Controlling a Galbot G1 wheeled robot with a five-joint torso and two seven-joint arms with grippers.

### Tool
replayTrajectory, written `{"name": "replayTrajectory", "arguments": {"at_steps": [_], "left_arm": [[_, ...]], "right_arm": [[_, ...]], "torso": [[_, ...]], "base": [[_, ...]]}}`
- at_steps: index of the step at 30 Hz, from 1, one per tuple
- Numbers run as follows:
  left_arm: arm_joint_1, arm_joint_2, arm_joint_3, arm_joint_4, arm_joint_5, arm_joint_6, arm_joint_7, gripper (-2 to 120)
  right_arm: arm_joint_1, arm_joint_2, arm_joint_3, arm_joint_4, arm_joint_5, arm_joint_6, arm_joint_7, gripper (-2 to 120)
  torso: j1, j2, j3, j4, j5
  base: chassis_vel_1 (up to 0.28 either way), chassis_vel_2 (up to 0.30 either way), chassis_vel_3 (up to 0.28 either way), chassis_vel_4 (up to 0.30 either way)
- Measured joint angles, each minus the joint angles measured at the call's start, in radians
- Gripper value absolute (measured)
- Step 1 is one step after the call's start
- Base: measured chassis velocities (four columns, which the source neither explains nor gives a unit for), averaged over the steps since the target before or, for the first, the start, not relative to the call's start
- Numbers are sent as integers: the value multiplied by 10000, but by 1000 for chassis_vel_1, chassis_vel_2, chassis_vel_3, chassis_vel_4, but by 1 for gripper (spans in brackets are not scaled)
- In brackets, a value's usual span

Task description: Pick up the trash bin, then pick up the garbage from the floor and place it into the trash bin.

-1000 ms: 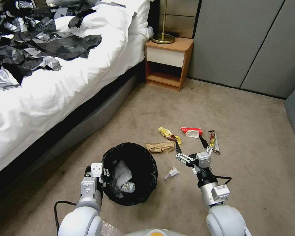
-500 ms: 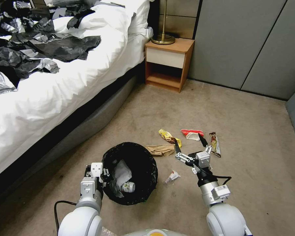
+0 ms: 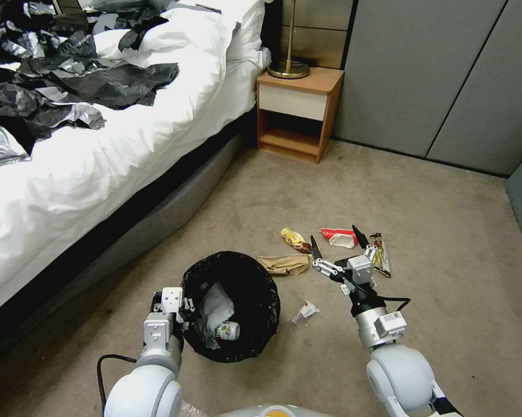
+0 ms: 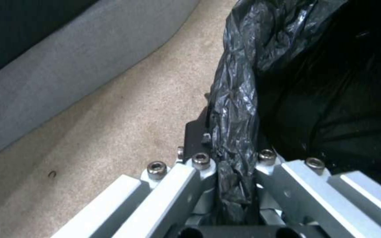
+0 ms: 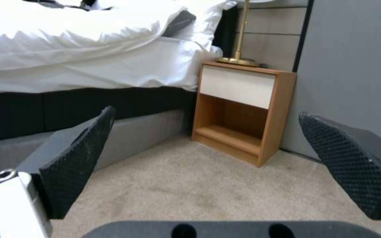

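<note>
My left end effector (image 3: 182, 310) grips the bin (image 3: 230, 305) rim; some trash inside. Right end effector (image 3: 335, 243), open, hovers over remaining wrappers (image 3: 340, 236).

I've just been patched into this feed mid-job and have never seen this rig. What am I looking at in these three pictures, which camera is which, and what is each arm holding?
This is a wheeled robot with two arms. The head camera looks down at a carpeted bedroom floor beside a white bed and a wooden nightstand.

The left end effector is clamped on the rim of the small round trash bin with a black plastic bag liner. The left wrist camera shows that grip close up, with the liner pinched in the end effector.

The right end effector is open, empty, held above the litter; its wrist camera looks out between its black pads towards the nightstand.

On the floor: a brown paper bag, yellow wrapper, red-white wrapper, dark wrapper and a small clear scrap.
</note>
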Motion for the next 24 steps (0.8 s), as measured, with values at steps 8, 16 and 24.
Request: {"name": "replayTrajectory", "arguments": {"at_steps": [8,16,24], "left_arm": [[42,56,-20,29,4,9,3,1],[185,52,19,-10,110,-28,24,1],[359,98,-70,-210,133,-30,31,1]], "right_arm": [[522,-307,57,82,924,-944,65,100],[1041,-817,-342,28,2673,-3854,229,100],[1984,-1594,-1468,-1116,3947,-6074,712,100]], "torso": [[0,0,0,1,0],[0,0,0,1,-2],[0,0,0,3,1]], "base": [[0,0,0,0],[0,0,0,0],[0,0,0,0]]}}
